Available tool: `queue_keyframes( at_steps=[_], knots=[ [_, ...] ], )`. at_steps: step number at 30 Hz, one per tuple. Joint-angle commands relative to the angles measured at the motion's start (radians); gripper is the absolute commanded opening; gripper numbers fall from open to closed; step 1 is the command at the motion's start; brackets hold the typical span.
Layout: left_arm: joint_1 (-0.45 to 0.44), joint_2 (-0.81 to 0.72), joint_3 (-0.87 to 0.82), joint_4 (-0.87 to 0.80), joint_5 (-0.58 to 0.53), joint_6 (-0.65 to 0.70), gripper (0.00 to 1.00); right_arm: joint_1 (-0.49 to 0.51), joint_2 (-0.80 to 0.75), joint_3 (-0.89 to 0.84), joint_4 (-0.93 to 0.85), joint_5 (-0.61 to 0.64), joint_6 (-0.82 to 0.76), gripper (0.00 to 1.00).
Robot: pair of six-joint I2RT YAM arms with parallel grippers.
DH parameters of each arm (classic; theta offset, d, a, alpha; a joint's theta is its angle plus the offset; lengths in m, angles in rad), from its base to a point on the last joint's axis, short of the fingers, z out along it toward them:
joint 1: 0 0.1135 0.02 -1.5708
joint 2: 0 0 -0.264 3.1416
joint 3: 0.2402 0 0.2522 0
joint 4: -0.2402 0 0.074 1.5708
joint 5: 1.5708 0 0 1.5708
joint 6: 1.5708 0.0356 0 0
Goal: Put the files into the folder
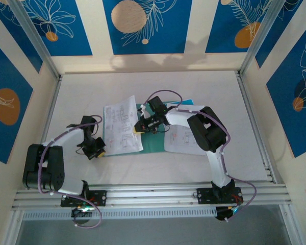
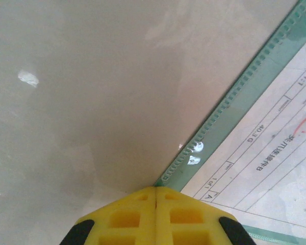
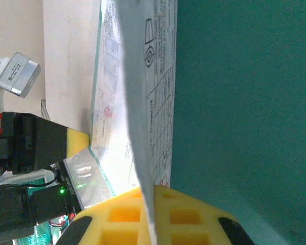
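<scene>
The teal-green folder (image 1: 154, 143) lies open in the middle of the table. One printed white sheet (image 1: 121, 125) rests over its left half. Another printed sheet (image 1: 182, 138) lies at its right. My left gripper (image 1: 98, 151) is at the folder's near left corner. In the left wrist view its yellow jaws (image 2: 156, 188) are shut, and the ribbed green folder edge (image 2: 229, 102) ends in their seam. My right gripper (image 1: 138, 128) is over the folder's middle. Its jaws (image 3: 153, 189) are shut on the edge of the white sheet (image 3: 136, 102), which stands up above the teal folder face (image 3: 245, 102).
Aluminium rails (image 1: 158, 190) run along the near edge and up both sides of the white table (image 1: 92, 92). Blue patterned walls enclose it. In the right wrist view the left arm's finger (image 3: 74, 141) touches the folder's corner.
</scene>
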Motion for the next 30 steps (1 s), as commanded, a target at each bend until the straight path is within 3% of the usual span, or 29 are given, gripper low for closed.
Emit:
queue_keyframes(
  at_steps=[1,19,30],
  knots=[
    [0.010,0.014,0.013,-0.005,-0.001,0.018,0.00,0.012,0.009,0.005,0.000,-0.009,0.011,0.00],
    [0.020,-0.109,0.093,-0.100,0.005,-0.013,0.00,0.015,-0.019,-0.038,-0.032,0.055,0.000,0.00],
    [0.079,-0.037,0.044,-0.004,0.067,-0.029,0.00,0.019,-0.010,-0.023,-0.070,0.068,0.000,0.00]
  ],
)
